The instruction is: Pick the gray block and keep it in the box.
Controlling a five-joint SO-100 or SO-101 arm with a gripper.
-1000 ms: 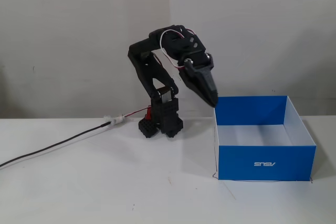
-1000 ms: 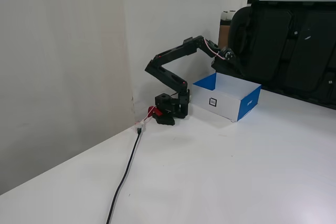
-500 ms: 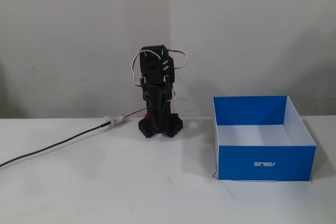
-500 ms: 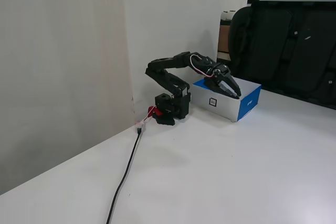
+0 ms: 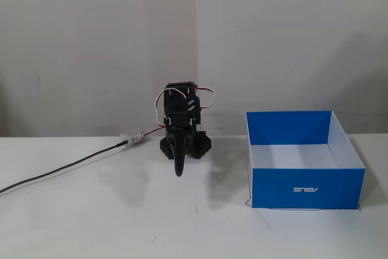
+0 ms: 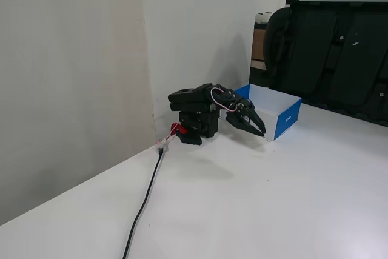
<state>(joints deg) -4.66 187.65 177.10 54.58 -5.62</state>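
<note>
The black arm is folded low over its base [image 5: 185, 144], at the back of the white table near the wall. My gripper [image 5: 179, 173] points down and forward, with its jaws together and nothing between them. It also shows in the other fixed view [image 6: 260, 133], hanging just above the table. The blue box [image 5: 306, 189] stands to the right of the arm in a fixed view, open at the top, and the part of its white floor that shows is bare. It also shows behind the gripper in the other fixed view [image 6: 285, 118]. The gray block is in neither view.
A black cable [image 5: 60, 171] runs from the arm's base to the left table edge, and it also shows in the other fixed view [image 6: 142, 204]. A wall stands close behind the arm. Black chairs [image 6: 339, 53] stand beyond the table's far side.
</note>
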